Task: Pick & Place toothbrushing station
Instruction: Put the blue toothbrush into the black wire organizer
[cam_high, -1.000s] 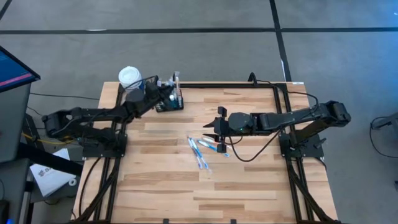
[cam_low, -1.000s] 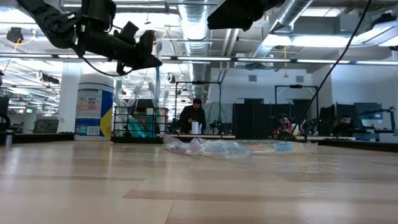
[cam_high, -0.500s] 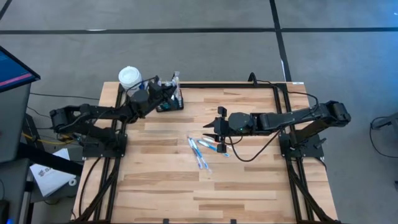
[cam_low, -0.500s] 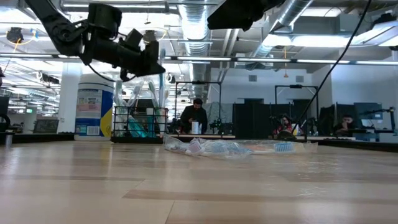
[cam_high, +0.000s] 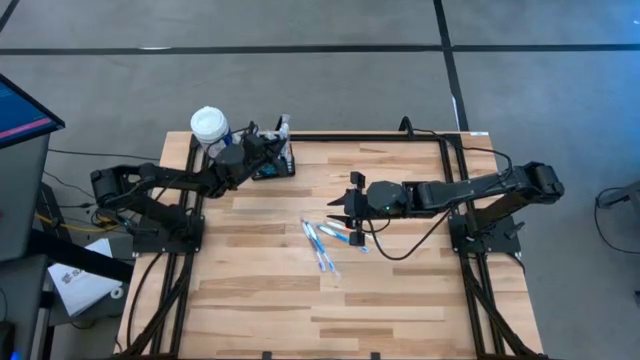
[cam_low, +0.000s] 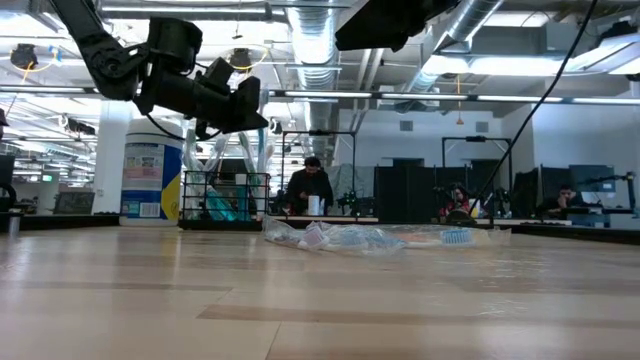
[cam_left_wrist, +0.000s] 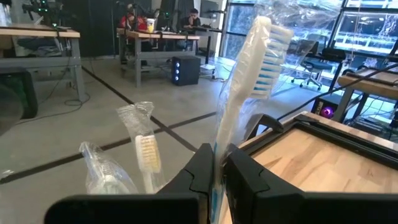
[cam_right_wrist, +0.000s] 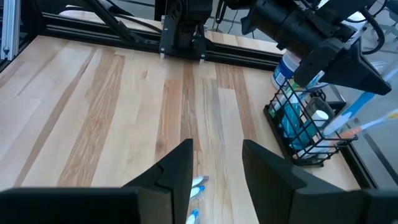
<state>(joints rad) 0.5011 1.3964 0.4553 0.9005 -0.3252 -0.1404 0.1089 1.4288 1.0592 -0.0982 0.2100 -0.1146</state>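
So my left gripper (cam_left_wrist: 214, 165), jaws clamped on a wrapped toothbrush (cam_left_wrist: 249, 81), has slid over the caddy (cam_high: 272, 162) at the counter's (cam_high: 400, 290) far-left corner, so the drop looks close. Right gripper (cam_right_wrist: 214, 165) waits mid-counter, jaws apart.

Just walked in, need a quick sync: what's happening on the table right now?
The left gripper is shut on a wrapped toothbrush and holds it over the black wire caddy at the table's far left corner, next to a white-capped bottle. The caddy already has a few wrapped brushes standing in it. The right gripper hangs open above mid-table, holding nothing, near the loose wrapped toothbrushes lying on the wood.
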